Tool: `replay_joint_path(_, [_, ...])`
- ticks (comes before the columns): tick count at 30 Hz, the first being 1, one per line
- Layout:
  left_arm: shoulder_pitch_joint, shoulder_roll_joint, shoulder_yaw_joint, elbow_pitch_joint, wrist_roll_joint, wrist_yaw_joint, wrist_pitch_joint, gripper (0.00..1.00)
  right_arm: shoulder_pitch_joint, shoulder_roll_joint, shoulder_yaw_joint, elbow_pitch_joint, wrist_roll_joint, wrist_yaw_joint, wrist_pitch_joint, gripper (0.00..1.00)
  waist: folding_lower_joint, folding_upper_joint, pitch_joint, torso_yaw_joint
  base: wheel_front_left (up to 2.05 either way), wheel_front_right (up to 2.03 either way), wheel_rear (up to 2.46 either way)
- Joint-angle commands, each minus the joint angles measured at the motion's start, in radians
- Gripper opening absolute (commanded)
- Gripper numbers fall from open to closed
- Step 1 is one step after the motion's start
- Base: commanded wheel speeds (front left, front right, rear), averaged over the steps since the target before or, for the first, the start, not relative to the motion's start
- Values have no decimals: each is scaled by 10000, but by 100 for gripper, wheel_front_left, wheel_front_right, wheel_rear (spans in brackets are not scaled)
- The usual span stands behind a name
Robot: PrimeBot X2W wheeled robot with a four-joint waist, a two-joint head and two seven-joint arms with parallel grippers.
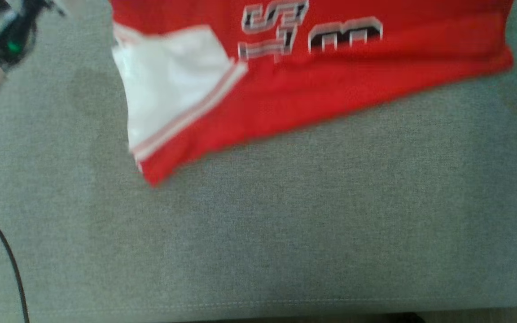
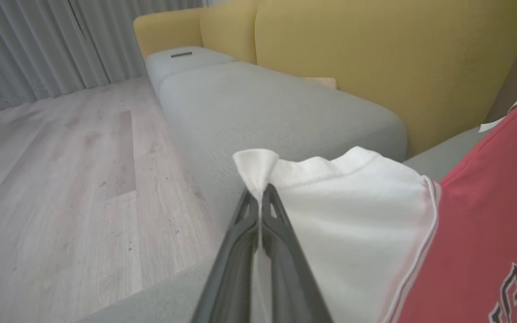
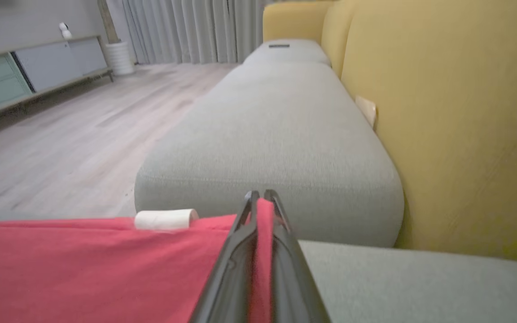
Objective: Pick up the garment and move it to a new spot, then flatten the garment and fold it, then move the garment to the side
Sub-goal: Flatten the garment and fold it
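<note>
The garment (image 1: 330,89) is a red jersey with black-and-white lettering and a white sleeve (image 1: 168,85). It is blurred and spread along the top of the head view, over the grey sofa seat (image 1: 285,224). In the left wrist view my left gripper (image 2: 260,197) is shut on the edge of the white sleeve (image 2: 352,215), with red cloth (image 2: 487,202) to its right. In the right wrist view my right gripper (image 3: 263,199) is shut on a fold of the red fabric (image 3: 83,264). A rolled white edge (image 3: 165,219) lies on the cloth just left of the fingertips.
The yellow backrest (image 3: 456,112) rises behind the grey seat cushions (image 3: 276,130). Wooden floor (image 2: 61,170) and grey curtains (image 2: 25,45) lie beyond the sofa's front edge. A low cabinet (image 3: 25,72) stands at the far wall. A dark cable (image 1: 9,260) runs down the left.
</note>
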Motion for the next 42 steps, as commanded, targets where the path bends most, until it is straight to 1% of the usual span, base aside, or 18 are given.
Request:
replay_joint_path(1, [-590, 333, 947, -295, 432, -24, -120, 0, -502, 85, -60, -176, -149, -9, -510, 0, -1, 0, 76, 18, 0, 0, 0])
replay_joint_path(2, [-590, 333, 947, -295, 432, -24, -120, 0, -502, 85, -60, -176, -149, -9, -510, 0, -1, 0, 76, 18, 0, 0, 0])
replay_joint_path(6, [-256, 81, 1583, -366, 1052, -75, -121, 0, -684, 156, -118, 352, -185, -9, -890, 0, -1, 0, 66, 120, 0, 0, 0])
replay_joint_path(10, [354, -101, 1847, -530, 1490, -124, -121, 0, -438, 10, 282, 648, -29, -9, -872, 0, -1, 0, -92, 257, 0, 0, 0])
replay_joint_path(13, [904, -72, 1917, -865, 1682, -138, -121, 0, -168, -195, 642, 699, 362, -9, -693, 0, -1, 0, -265, 339, 0, 0, 0])
replay_joint_path(16, [1526, 117, 1748, -1425, 1720, -142, -121, 0, 190, -529, 1277, 662, 740, -9, -278, 0, -1, 0, -476, 426, 0, 0, 0])
replay_joint_path(19, [2106, 392, 1379, -1994, 1633, -143, -121, 0, 609, -996, 1992, 532, 1164, -9, 191, 0, -1, 0, -676, 574, 0, 0, 0])
replay_joint_path(21, [2434, 592, 1045, -2333, 1572, -143, -121, 0, 876, -1430, 2547, 352, 1366, -9, 403, 0, -1, 0, -791, 696, 0, 0, 0])
replay_joint_path(24, [2848, 906, 473, -2744, 1521, -144, -121, 0, 1264, -2215, 3537, 59, 1330, -9, 547, 0, -1, 0, -955, 871, 0, 0, 0])
replay_joint_path(26, [3068, 1123, 94, -2967, 1482, -144, -122, 0, 1486, -2642, 4019, -79, 1446, -9, 589, 0, -1, 0, -1048, 960, 0, 0, 0])
replay_joint_path(33, [3496, 1716, -1457, -3540, 874, -145, 84, 0, 1866, -3580, 5240, -325, 1881, -9, 839, 0, -1, 0, -1255, 1097, 0, 0, 0])
replay_joint_path(36, [3455, 1795, -2070, -3610, 674, -145, 188, 0, 1950, -3824, 5680, -439, 2146, -9, 1042, 0, -1, 0, -1280, 1098, 0, 0, 0])
replay_joint_path(42, [3299, 1539, -2546, -3150, 527, -145, 107, 0, 1856, -4216, 6296, -635, 2503, -9, 1157, 0, -1, 0, -1224, 988, 0, 0, 0])
